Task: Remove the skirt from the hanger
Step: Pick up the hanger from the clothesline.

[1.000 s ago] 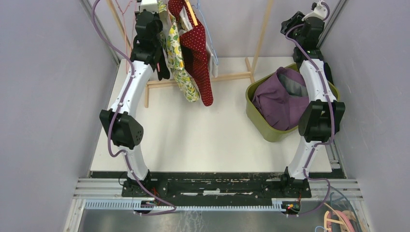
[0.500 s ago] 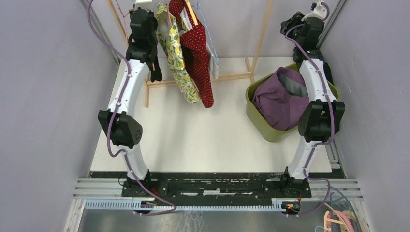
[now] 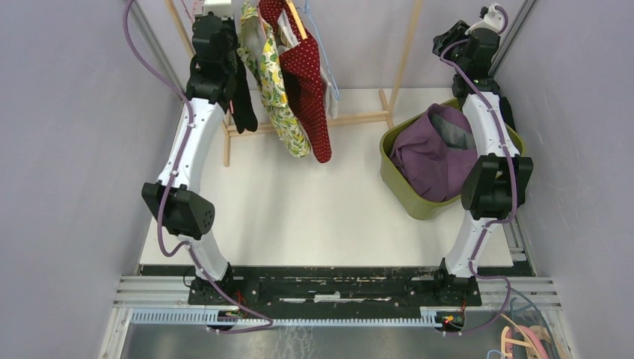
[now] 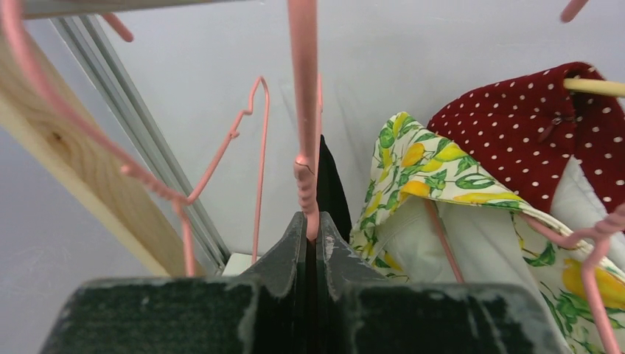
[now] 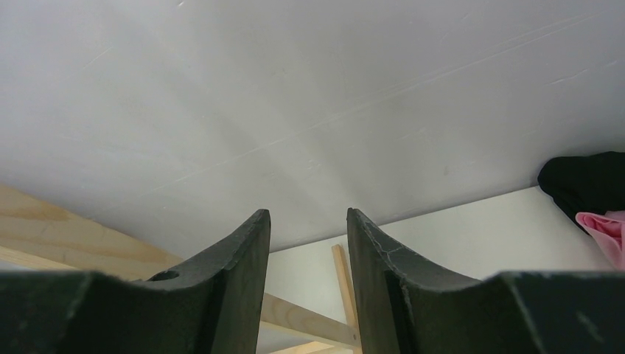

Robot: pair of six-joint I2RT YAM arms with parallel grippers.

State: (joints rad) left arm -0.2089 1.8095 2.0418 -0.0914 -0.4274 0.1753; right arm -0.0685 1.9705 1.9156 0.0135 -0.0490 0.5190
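In the left wrist view my left gripper (image 4: pixel 313 225) is shut on the twisted neck of a pink hanger (image 4: pixel 304 110), the jaws pressed together around the wire. A black skirt (image 4: pixel 332 192) hangs just behind the fingers. From above, the same black skirt (image 3: pixel 244 101) dangles beside my raised left arm at the far left of the rack. My right gripper (image 5: pixel 308 212) is open with nothing between its fingers. It is held high at the back right (image 3: pixel 450 36), facing the wall.
A lemon-print garment (image 3: pixel 280 97) and a red polka-dot garment (image 3: pixel 310 97) hang on the wooden rack (image 3: pixel 404 52) right of the black skirt. More pink hangers (image 4: pixel 258 147) hang nearby. A green basket (image 3: pixel 396 176) holds purple cloth (image 3: pixel 430 157). Grey walls stand close on both sides.
My left gripper has closed fully on the hanger. The left arm has shifted left and upward, and the black skirt has moved with it. The right arm has stayed still.
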